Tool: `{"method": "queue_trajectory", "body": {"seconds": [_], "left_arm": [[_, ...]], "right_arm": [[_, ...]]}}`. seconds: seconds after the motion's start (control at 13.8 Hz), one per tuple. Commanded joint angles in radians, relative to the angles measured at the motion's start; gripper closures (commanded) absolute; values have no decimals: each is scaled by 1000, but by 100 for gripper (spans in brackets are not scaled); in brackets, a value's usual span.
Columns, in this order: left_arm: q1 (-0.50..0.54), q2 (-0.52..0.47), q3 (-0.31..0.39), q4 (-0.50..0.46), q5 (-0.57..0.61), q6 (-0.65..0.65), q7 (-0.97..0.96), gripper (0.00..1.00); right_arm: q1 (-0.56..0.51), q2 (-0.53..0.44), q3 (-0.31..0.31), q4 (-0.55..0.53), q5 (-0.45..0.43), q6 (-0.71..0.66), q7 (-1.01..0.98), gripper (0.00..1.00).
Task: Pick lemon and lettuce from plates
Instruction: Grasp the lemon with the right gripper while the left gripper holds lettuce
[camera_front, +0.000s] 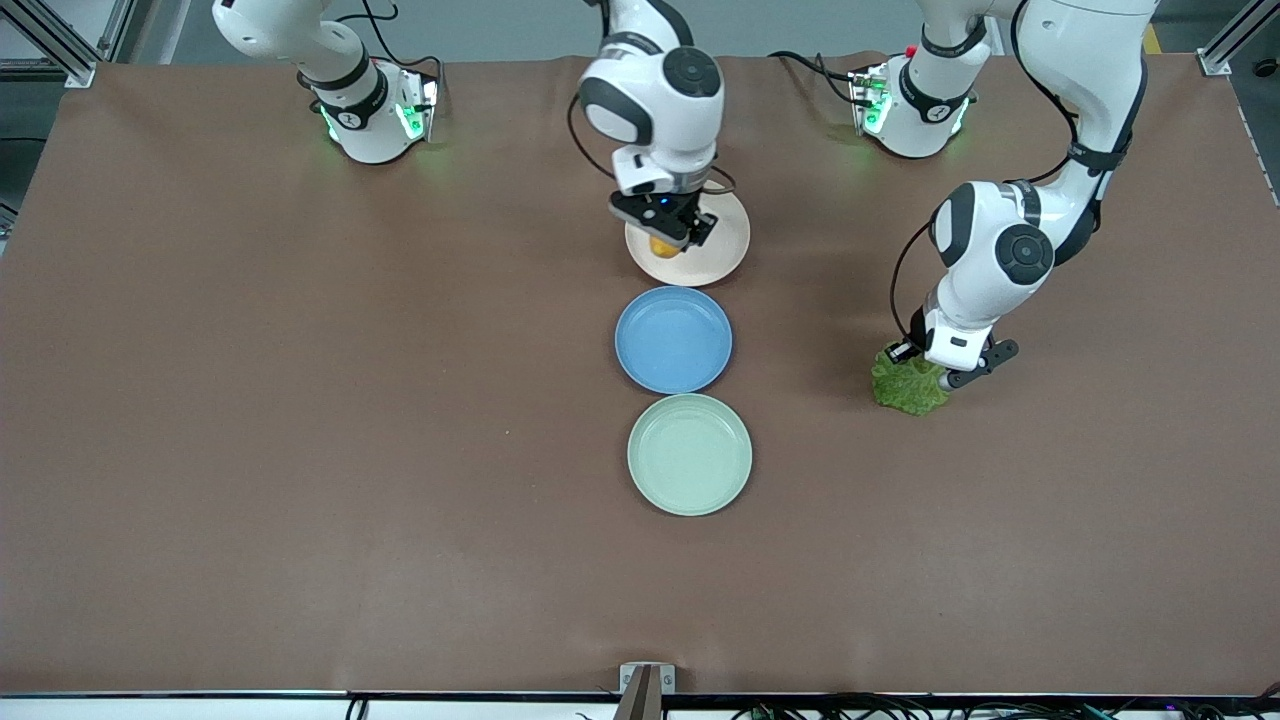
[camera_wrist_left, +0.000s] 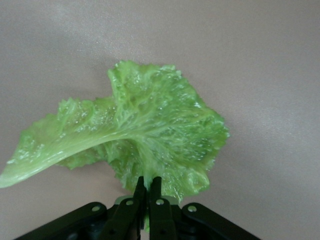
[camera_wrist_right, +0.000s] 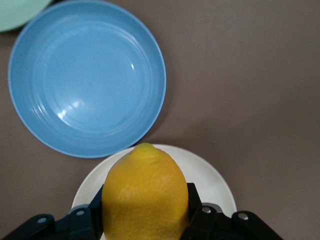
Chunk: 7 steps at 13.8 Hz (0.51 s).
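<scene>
My right gripper (camera_front: 668, 240) is shut on the orange-yellow lemon (camera_front: 663, 246), raised well above the beige-pink plate (camera_front: 715, 255). In the right wrist view the lemon (camera_wrist_right: 145, 195) sits between the fingers (camera_wrist_right: 194, 200) with the plate (camera_wrist_right: 210, 175) under it. My left gripper (camera_front: 925, 372) is shut on the leafy edge of the green lettuce (camera_front: 908, 385), low over the bare table toward the left arm's end. In the left wrist view the leaf (camera_wrist_left: 150, 120) spreads out from the gripper (camera_wrist_left: 148, 182). The pale mint green plate (camera_front: 690, 455) lies empty, nearest the front camera.
An empty blue plate (camera_front: 673, 339) lies between the beige-pink and the mint plates; it also shows in the right wrist view (camera_wrist_right: 87, 77), with the mint plate's rim (camera_wrist_right: 20, 10) at the corner. The brown table mat (camera_front: 300, 450) spreads wide around the row.
</scene>
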Motion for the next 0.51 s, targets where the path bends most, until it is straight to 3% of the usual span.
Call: {"method": "queue_trajectory", "body": {"seconds": [0.0,0.07,0.14,0.43], "left_arm": [[18,-13,-7,-1,6,19,24,27],[18,-21,-6,6,6,14,28,18],[18,-31,-6,9,6,9,30,0],[29,-70,-6,81,7,-130,34,0]], "right_arm": [[-133,-117,17,-143,-15,18,-206,100],[-181,-131,17,-169,-15,33,-279,100],[-234,-143,17,-203,-15,63,-354,100],[-432,-157,17,-341,-15,189,-651,100]]}}
